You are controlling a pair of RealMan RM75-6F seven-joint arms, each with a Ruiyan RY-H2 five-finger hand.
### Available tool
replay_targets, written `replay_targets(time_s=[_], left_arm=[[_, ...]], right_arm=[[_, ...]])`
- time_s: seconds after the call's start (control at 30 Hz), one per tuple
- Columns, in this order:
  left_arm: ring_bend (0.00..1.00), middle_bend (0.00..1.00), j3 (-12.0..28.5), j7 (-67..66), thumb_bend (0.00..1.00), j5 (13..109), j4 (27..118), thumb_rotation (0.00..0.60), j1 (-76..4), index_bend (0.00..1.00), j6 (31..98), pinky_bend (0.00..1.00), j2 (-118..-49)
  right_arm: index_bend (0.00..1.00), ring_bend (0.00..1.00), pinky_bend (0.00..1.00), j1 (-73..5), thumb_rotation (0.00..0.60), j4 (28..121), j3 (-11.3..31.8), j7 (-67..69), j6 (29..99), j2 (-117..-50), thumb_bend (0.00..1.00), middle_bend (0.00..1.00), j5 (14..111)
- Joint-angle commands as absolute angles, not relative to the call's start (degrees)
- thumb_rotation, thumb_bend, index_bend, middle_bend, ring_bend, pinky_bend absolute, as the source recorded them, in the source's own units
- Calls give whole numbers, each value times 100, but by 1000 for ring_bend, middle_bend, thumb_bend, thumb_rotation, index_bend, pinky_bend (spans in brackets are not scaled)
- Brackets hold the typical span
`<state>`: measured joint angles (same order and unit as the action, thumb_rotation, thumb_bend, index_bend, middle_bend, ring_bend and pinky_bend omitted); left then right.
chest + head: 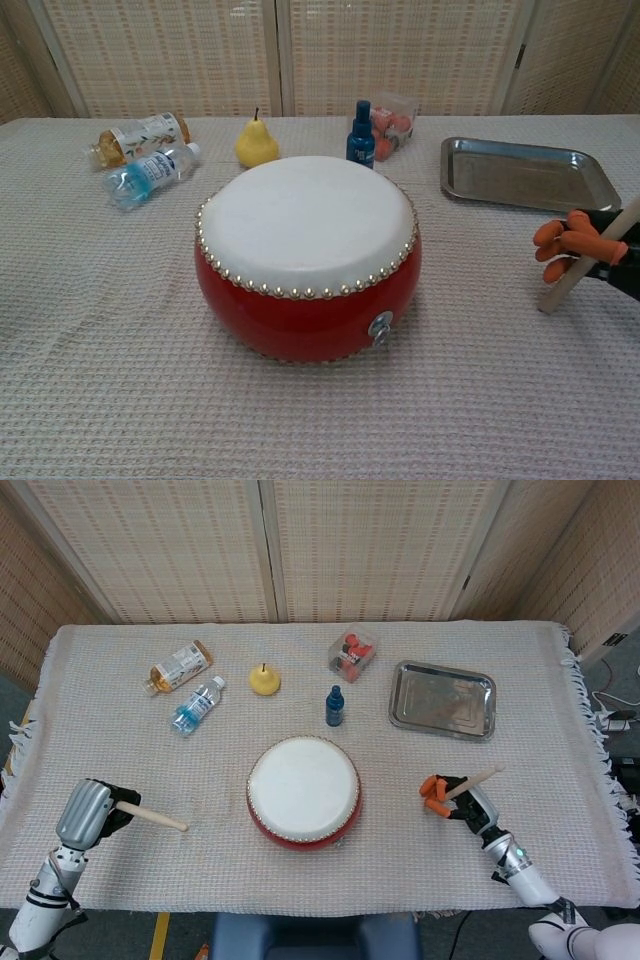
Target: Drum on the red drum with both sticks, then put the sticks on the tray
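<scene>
No legible text, brand, number or sign. Amber bottle (178, 667) carries white label, print too small to read (same in chest view). Clear water bottle (197, 705) carries blue label, print unreadable.

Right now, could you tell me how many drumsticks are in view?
2: one drumstick held by the left hand left of the red drum; the other drumstick gripped by the right hand on the drum's right.

The left robot hand (90, 811) is held up above the near left of the surface, gripping a stick (153, 816). The right robot hand (455, 796) is curling its orange-tipped fingers (563, 240) around a tilted stick (590, 259).
</scene>
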<state>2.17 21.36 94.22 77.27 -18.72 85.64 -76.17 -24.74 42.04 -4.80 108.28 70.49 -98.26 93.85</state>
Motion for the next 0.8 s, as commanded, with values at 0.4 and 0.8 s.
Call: replay_targets(time_s=[0.4,0.8], left_arm=[[1000,1000,208,2195,828,9397,7691,600,-1871,1000,8531,1000,-7610],[1000,1000,183,2268,827,9400,7600,600,-1869,1000,8509,1000,-7646]], right_arm=[[881,557,622,-2634,600,4133,-557,10458,6734,-10050,252,581,9409],[1000,943,949,-2707,600,4080,-450,9909,6602,-10319,363,901,9298]])
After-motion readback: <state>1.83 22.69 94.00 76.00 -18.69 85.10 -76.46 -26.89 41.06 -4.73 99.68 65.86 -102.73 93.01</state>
